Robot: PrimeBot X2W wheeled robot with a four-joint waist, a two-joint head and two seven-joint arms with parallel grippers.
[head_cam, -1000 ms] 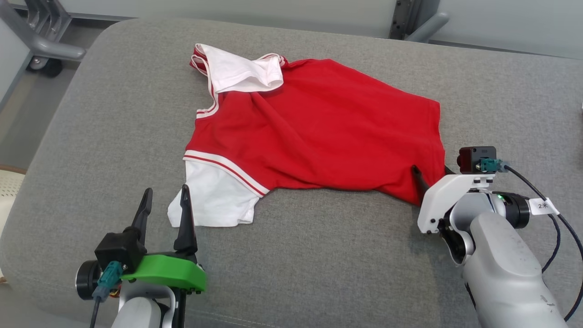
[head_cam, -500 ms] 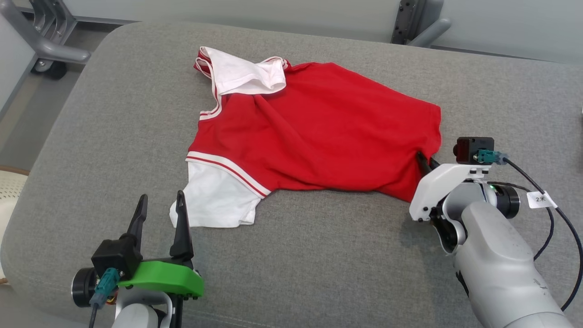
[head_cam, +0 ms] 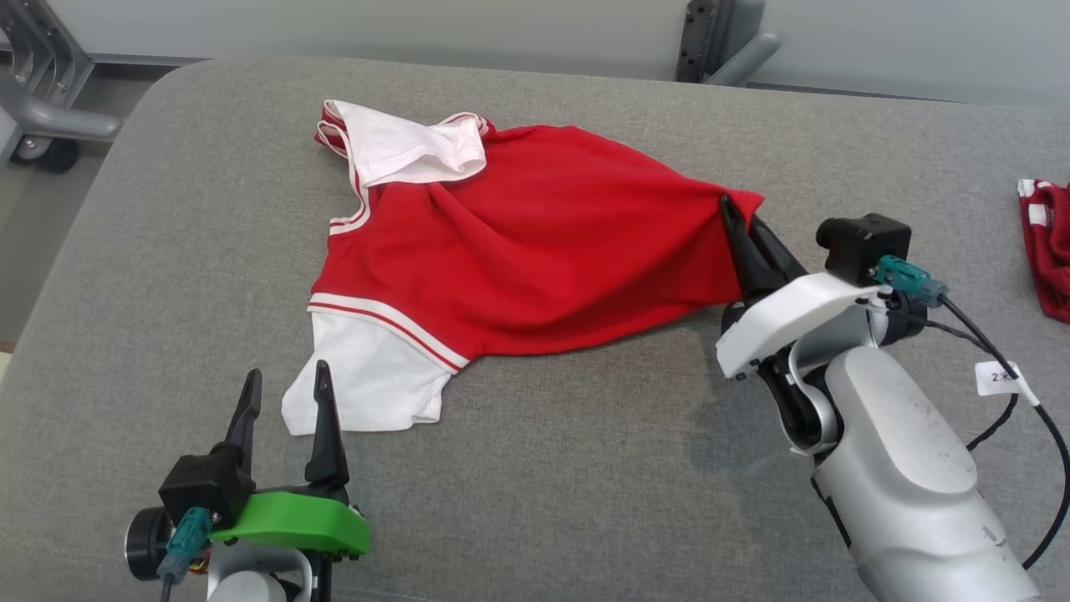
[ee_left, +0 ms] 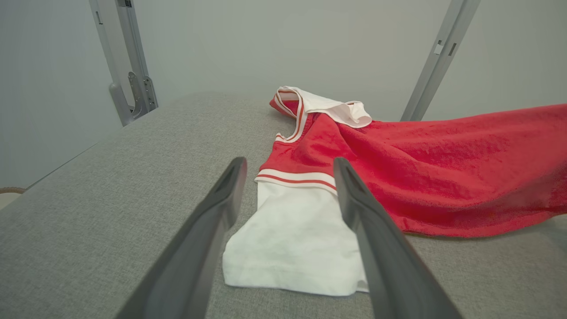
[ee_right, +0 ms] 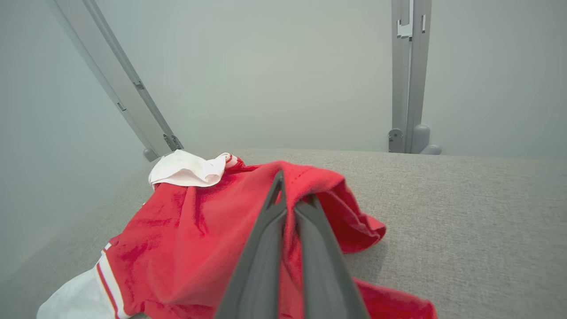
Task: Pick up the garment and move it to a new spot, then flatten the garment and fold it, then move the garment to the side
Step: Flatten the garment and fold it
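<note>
**Right fingers pinch the hem corner; left fingers stand apart by the sleeve**

The right gripper [head_cam: 740, 213] has its two dark fingers pressed together on a red corner of the garment [head_cam: 535, 242]. In the right wrist view the cloth drapes over both fingertips, raised off the gray padded surface [head_cam: 585, 468]. From that pinch the garment stretches away to the fingers' left. Its long axis runs side to side across the surface, with the hem end at the right fingers and the neck and sleeves pointing toward the robot's left.

The left gripper [head_cam: 286, 374] holds nothing, its fingers spread wide. Just beyond its tips lies the near white sleeve [head_cam: 368, 376], flat on the surface. A second white sleeve [head_cam: 410, 146] lies folded over at the far end.

Well to the right of the right fingers lies a second red-and-white cloth [head_cam: 1045, 251].
</note>
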